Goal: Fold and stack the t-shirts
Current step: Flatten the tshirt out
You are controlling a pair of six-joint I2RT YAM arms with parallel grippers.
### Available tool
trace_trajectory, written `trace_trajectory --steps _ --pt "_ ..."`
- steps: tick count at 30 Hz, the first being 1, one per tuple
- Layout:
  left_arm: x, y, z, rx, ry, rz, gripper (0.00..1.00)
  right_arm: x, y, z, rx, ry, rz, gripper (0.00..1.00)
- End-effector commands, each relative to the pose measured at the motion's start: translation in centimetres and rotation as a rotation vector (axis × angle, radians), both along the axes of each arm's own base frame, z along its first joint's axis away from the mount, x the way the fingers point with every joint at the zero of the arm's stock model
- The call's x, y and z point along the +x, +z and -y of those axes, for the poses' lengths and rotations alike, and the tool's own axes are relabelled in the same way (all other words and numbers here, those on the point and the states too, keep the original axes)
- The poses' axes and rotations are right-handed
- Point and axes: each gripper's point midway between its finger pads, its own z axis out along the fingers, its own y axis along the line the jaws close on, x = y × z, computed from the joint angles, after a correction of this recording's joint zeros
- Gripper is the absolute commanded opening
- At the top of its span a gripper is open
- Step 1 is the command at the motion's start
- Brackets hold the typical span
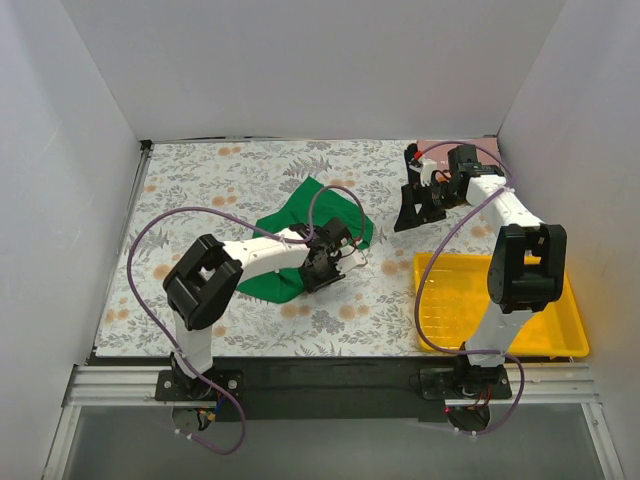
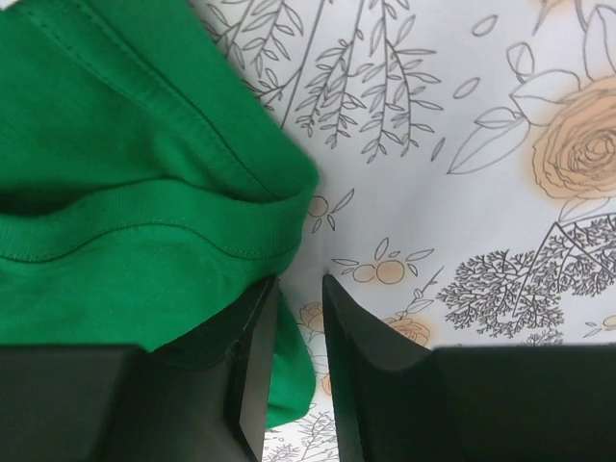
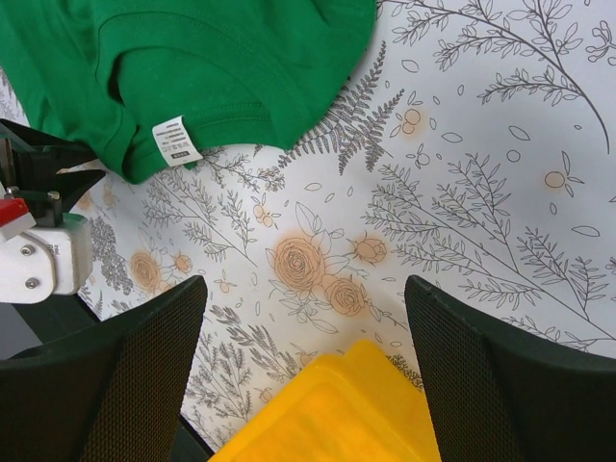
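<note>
The bright green t-shirt [image 1: 292, 238] lies crumpled at the middle of the table. It also shows in the left wrist view [image 2: 115, 192] and, with its white label up, in the right wrist view [image 3: 212, 67]. My left gripper [image 1: 338, 256] is down at the shirt's right edge. Its jaws [image 2: 300, 284] stand a narrow gap apart, with the green hem under the left finger and table showing in the gap. My right gripper [image 1: 413, 207] hangs wide open and empty [image 3: 303, 289] above the bare table. A patch of the pink t-shirt [image 1: 440, 146] shows behind the right arm. The black one is out of view.
A yellow plastic tray [image 1: 560, 330] sits at the front right beside the right arm's base. Its corner lies below my right jaws [image 3: 337, 414]. White walls close in the flower-patterned table [image 1: 220, 170] on the left, back and right.
</note>
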Motion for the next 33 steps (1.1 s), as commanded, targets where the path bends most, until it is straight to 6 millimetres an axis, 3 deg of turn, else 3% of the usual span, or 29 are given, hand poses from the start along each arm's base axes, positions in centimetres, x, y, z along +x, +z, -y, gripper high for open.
trace_trajectory --steps 1,6,7,11,16,17,20,21,24,27,33 --pt "1.7 -0.9 0.3 0.022 0.021 0.058 0.22 0.3 2.0 -0.5 0.029 0.007 0.051 0.89" --pt "1.2 2.8 2.4 -0.087 -0.016 0.061 0.24 0.0 1.7 -0.2 0.016 0.009 0.054 0.89" --pt "1.5 3.1 2.3 -0.084 -0.012 0.077 0.33 0.0 1.6 -0.3 0.017 0.012 0.052 0.88" --pt "1.9 2.2 1.3 -0.027 -0.013 0.101 0.49 0.1 1.4 -0.3 0.024 0.011 0.039 0.89" --pt "2.5 1.7 1.7 -0.026 0.006 0.111 0.49 0.1 1.4 -0.1 0.014 0.011 0.049 0.89" --pt "2.3 2.0 2.1 -0.040 -0.003 0.104 0.44 0.1 1.5 -0.1 0.012 0.012 0.052 0.89" --pt "0.5 4.3 3.8 -0.132 -0.085 0.045 0.36 -0.1 1.3 0.2 0.009 0.011 0.049 0.89" --pt "0.1 6.0 4.4 -0.175 -0.104 0.050 0.35 -0.2 1.3 0.2 0.008 0.013 0.050 0.89" --pt "-1.1 8.3 5.1 -0.231 -0.148 0.030 0.37 -0.4 1.3 0.2 0.014 0.014 0.046 0.89" --pt "-0.1 8.1 4.6 -0.201 -0.112 0.074 0.51 -0.3 1.2 0.0 0.022 0.013 0.040 0.89" --pt "1.3 4.0 3.8 -0.112 -0.085 0.094 0.53 -0.3 1.3 0.0 0.025 0.010 0.039 0.90"
